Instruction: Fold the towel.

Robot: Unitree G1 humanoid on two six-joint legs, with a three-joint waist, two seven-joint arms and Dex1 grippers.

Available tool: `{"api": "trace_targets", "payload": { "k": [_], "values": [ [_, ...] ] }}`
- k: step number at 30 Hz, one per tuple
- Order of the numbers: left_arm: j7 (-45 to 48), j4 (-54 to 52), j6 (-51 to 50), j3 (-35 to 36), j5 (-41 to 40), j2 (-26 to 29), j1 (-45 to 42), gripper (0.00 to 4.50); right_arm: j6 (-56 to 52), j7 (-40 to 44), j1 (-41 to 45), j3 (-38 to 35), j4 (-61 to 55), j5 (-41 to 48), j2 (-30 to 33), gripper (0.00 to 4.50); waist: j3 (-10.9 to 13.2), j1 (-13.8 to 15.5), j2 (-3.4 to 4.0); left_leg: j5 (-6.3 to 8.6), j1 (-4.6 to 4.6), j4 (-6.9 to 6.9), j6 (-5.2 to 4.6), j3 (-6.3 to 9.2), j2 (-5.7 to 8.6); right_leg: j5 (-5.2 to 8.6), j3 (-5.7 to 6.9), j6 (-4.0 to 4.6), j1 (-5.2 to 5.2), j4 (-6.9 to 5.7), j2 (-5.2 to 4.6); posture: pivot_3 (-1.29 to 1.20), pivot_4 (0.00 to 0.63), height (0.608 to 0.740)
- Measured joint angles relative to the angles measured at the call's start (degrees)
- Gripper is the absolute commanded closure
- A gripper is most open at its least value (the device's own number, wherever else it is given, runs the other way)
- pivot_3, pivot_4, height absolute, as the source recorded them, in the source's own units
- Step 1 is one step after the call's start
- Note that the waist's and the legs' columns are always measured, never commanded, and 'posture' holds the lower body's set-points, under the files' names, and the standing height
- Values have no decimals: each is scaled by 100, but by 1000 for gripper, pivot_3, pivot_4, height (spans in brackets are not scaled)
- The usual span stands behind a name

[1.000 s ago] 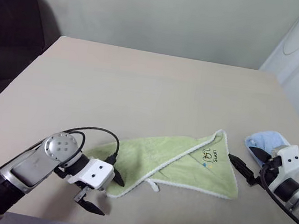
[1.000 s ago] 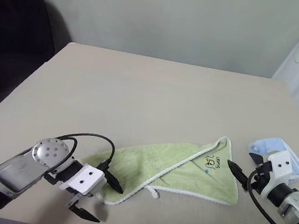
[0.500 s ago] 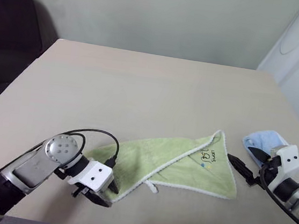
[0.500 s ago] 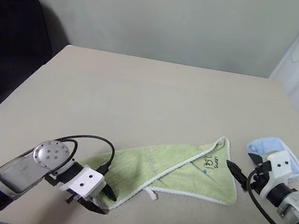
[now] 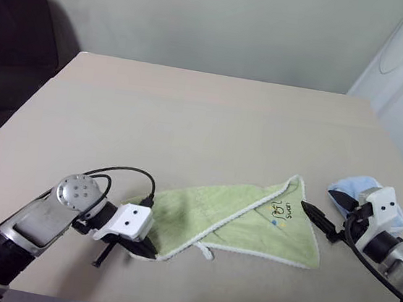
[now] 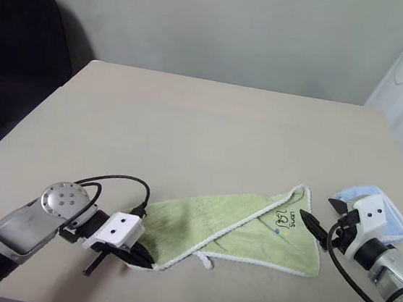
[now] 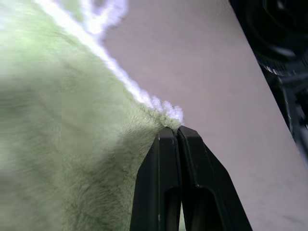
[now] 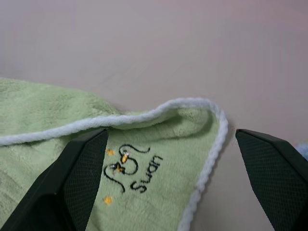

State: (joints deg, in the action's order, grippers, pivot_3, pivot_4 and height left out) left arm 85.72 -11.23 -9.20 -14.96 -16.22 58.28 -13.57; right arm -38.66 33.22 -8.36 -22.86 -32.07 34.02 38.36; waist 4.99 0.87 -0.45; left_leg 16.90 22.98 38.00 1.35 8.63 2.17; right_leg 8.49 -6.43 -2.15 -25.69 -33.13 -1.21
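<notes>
Two black fingers of the left gripper (image 7: 179,137) now press together on the near left corner of the light green terry towel with white stitched edging (image 5: 237,217); a second ago they stood wide apart over that same corner. The pinch looks firm, the white hem bunching at the fingertips, so the corner seems ready to be lifted and carried across for the next fold. The towel lies already folded once near the front edge of the beige table (image 5: 190,120), its printed logo (image 8: 127,171) on the flap toward the right. The right gripper (image 5: 323,217) keeps its jaws spread wide, empty, just off the towel's right corner. Behind it sits a crumpled light blue cloth (image 5: 354,189), untouched.
</notes>
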Motion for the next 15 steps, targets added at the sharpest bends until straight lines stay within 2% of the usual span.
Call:
{"api": "trace_targets", "payload": {
  "k": [6,15],
  "values": [
    [-367,-99,-717,655,-651,-104,86,4477,3,144,277,172,155,-2,140,0,-2,-1,-3,-1,-1,0,0,-3,0,0,0,0,0,-2,0,0,150,740],
    [-923,-164,-1282,1070,-932,-414,109,4477,173,761,1156,846,955,-196,581,0,-4,10,-9,-11,-4,2,-2,-6,1,-2,1,2,2,-6,-2,0,150,740]
  ]
}}
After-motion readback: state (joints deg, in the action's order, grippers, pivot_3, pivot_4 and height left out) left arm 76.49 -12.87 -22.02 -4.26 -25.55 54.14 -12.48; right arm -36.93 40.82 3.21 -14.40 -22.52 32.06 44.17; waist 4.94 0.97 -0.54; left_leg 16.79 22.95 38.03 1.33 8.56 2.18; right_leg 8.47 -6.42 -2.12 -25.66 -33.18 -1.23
